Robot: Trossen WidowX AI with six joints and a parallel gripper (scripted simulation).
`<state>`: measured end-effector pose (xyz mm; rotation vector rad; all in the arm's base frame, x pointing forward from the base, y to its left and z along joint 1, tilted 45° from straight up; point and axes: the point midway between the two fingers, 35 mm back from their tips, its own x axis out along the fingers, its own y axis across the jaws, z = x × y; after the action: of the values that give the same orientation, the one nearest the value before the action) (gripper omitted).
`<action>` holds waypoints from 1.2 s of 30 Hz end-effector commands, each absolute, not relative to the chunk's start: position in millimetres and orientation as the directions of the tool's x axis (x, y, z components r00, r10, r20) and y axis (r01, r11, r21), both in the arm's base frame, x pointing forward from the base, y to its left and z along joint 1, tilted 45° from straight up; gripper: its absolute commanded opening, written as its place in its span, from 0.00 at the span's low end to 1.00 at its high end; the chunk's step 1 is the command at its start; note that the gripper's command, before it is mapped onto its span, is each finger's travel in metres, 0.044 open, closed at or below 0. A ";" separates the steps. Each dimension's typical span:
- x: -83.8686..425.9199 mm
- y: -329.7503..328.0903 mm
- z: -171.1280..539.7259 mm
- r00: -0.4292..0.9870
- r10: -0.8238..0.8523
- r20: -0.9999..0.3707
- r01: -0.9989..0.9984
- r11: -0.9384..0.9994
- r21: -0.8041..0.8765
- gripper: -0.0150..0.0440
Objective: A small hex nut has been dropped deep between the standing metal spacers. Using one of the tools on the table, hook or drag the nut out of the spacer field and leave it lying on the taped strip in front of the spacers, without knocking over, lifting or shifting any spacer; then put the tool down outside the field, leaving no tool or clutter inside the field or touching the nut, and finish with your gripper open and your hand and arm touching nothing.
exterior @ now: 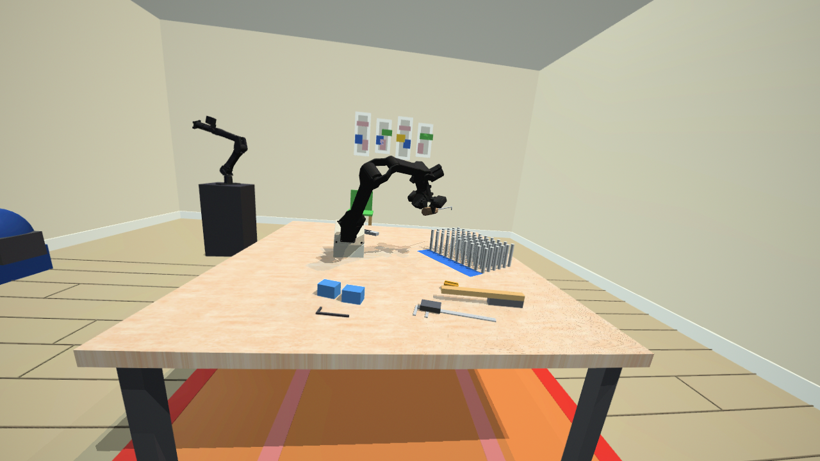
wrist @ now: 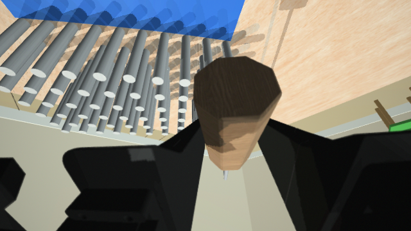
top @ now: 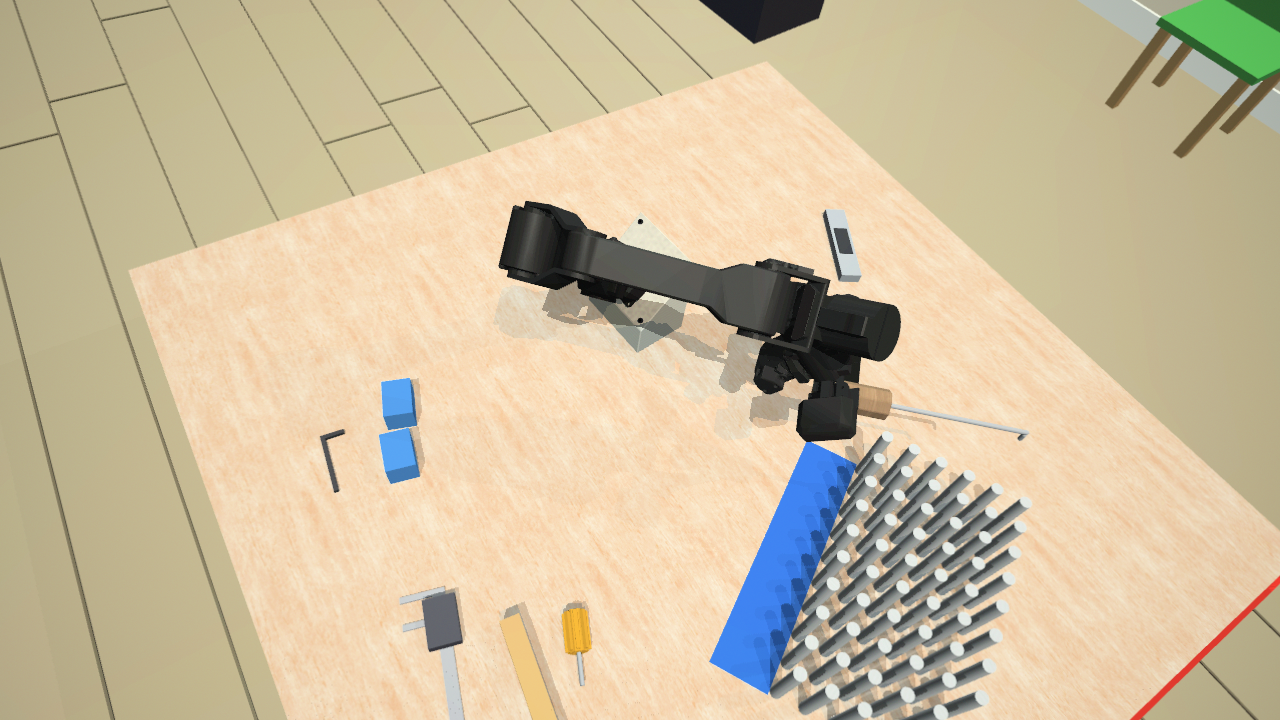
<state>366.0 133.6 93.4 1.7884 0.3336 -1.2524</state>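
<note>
My gripper (top: 845, 402) (exterior: 431, 207) (wrist: 228, 122) is shut on the wooden handle of a hook tool (top: 875, 402) (exterior: 428, 211) (wrist: 236, 86). It holds the tool in the air, above and beside the near corner of the spacer field. The tool's thin metal shaft (top: 957, 418) points away from the arm and ends in a small bent tip (top: 1023, 436) (exterior: 451, 208). The grey metal spacers (top: 918, 534) (exterior: 459, 243) (wrist: 141, 58) stand upright in rows. The blue taped strip (top: 769, 573) (exterior: 450, 263) (wrist: 180, 9) lies along their front. The hex nut cannot be made out in any view.
Two blue blocks (top: 398, 402) (top: 399, 454) and a black hex key (top: 331, 461) lie at the left in the top view. A caliper (top: 442, 620), a wooden-handled tool (top: 528, 662) and a yellow screwdriver (top: 577, 629) lie toward its bottom. A grey bar (top: 842, 246) lies beyond the arm.
</note>
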 end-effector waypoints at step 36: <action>286.2 -33.0 223.0 0.528 -0.409 -0.744 0.417 -0.638 0.647 0.25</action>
<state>291.9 -28.8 219.6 1.9106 0.0149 -1.2190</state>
